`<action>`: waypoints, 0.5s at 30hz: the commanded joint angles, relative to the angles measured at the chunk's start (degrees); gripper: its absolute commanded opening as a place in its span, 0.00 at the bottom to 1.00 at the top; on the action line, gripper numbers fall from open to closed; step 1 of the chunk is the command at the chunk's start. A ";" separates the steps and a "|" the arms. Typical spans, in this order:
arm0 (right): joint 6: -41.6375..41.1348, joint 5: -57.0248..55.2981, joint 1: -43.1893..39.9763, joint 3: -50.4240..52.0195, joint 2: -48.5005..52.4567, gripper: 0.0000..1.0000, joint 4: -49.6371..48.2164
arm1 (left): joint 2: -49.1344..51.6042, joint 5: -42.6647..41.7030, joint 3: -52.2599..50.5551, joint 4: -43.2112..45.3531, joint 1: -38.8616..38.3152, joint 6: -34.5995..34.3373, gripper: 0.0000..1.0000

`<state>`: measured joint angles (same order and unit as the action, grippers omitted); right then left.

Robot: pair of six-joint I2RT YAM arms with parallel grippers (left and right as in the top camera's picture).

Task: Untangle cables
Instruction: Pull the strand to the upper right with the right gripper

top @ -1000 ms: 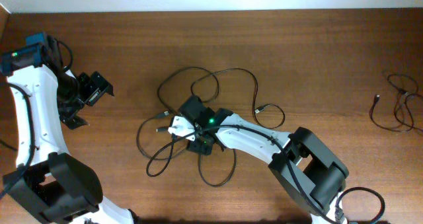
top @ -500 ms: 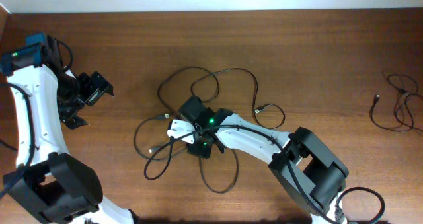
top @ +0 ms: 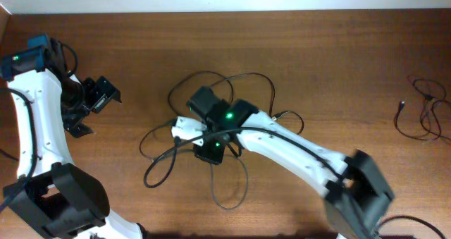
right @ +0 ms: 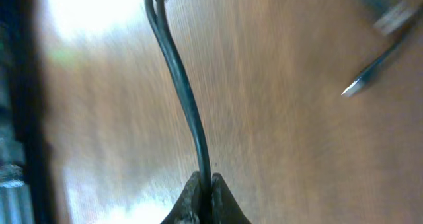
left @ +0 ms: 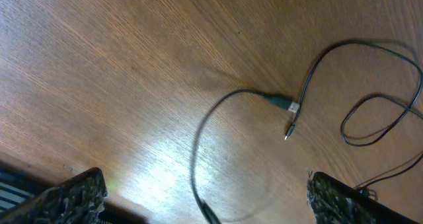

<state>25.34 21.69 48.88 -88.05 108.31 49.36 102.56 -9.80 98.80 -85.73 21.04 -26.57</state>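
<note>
Since a second ago: my right gripper (top: 177, 127) has shut and drawn a little away from where it was. Only one cable of the tangle came with it, and the loops on its near side have slid and changed shape. My right arm is smeared with motion at the elbow. My left gripper (top: 95, 112) has not shifted.

Right jaws: pressed together on one black strand. Only the right wrist view proves this. There the right gripper (right: 201, 194) has its tips meeting at the bottom edge, and the cable (right: 185, 98) comes out of the pinch and runs straight ahead over the table (top: 317, 48). Off to one side of that strand lies a bright plug tip (right: 353, 86), blurred and clear of the tips. From overhead my own wrist hides the pinch. That view gives instead the whole knot, looping around the jaws on every side.

Left jaws: spread as wide as they go, holding nothing. In the left wrist view the two fingers (left: 73, 197) sit in the bottom corners, and between them a curved strand (left: 198, 145) runs ahead to a small plug (left: 284, 105). Further loops lie beyond it. Overhead shows what this view cannot: these jaws are well apart from the tangle.

Overhead alone also shows a separate cord bundle (top: 423, 112), far to the right of my right jaws at the table's edge.
</note>
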 commanded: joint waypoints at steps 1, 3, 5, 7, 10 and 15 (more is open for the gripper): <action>-0.31 1.68 -2.10 -5.25 -7.48 0.04 0.98 | -0.13 0.68 0.79 -0.07 0.24 0.33 0.99; -0.33 1.68 -5.62 -7.72 -11.21 0.04 1.01 | -0.13 0.68 0.79 -0.04 0.24 0.33 0.99; -0.31 1.29 -11.61 -8.79 -15.76 0.04 0.81 | -0.13 0.68 0.79 -0.07 0.24 0.33 0.99; -2.10 -3.87 -19.34 -8.79 -19.12 0.04 1.75 | -0.13 0.68 0.79 -0.07 0.24 0.33 0.99; -10.82 -15.06 -32.92 -8.76 -20.15 0.04 3.48 | -0.13 0.66 0.79 -0.07 0.24 0.33 0.99; -26.21 -17.88 -57.07 -8.61 -16.00 0.04 11.54 | -0.13 0.66 0.79 -0.07 0.24 0.33 0.99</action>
<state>7.31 5.37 -2.07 -95.79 90.28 57.82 102.56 -9.56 98.80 -85.78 21.04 -26.57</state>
